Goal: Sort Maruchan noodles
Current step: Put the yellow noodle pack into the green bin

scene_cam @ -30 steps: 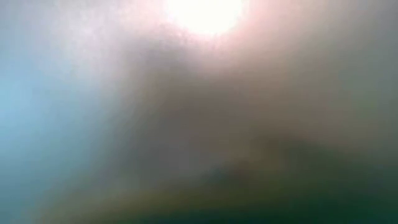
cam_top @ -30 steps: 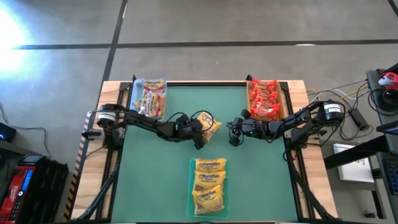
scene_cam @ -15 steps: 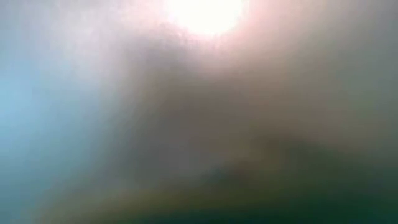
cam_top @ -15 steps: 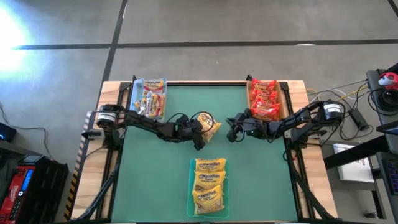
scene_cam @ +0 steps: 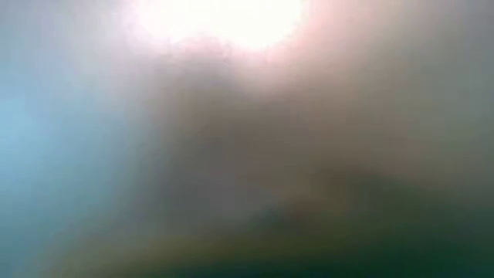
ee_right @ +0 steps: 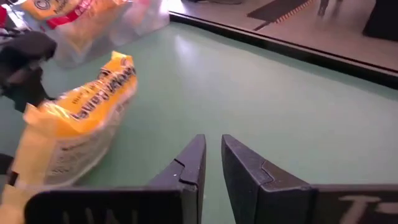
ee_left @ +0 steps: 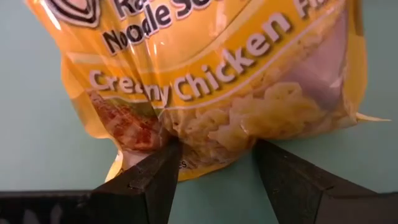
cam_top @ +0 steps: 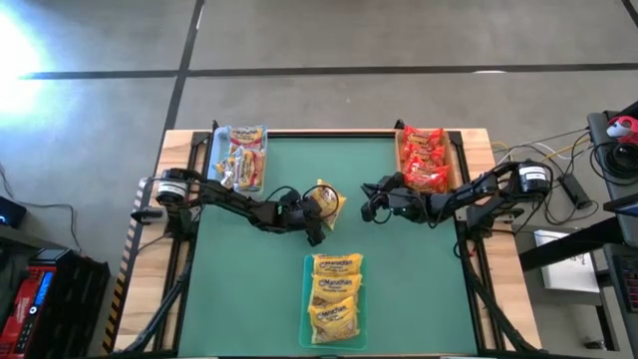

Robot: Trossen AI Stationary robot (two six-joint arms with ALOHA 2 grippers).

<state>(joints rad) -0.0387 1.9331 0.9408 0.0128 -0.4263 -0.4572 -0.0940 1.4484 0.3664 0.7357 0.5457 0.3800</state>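
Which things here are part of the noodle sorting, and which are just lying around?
Part of the job:
- yellow crinkly plastic noodle packet pinched in the left tool
- yellow packets in the near tray
- red packets in the tan tray
- orange-and-white packets in the clear tray
- right tool, shut, holding nothing

Just lying about:
- cables beside the table
- red toolbox on the floor
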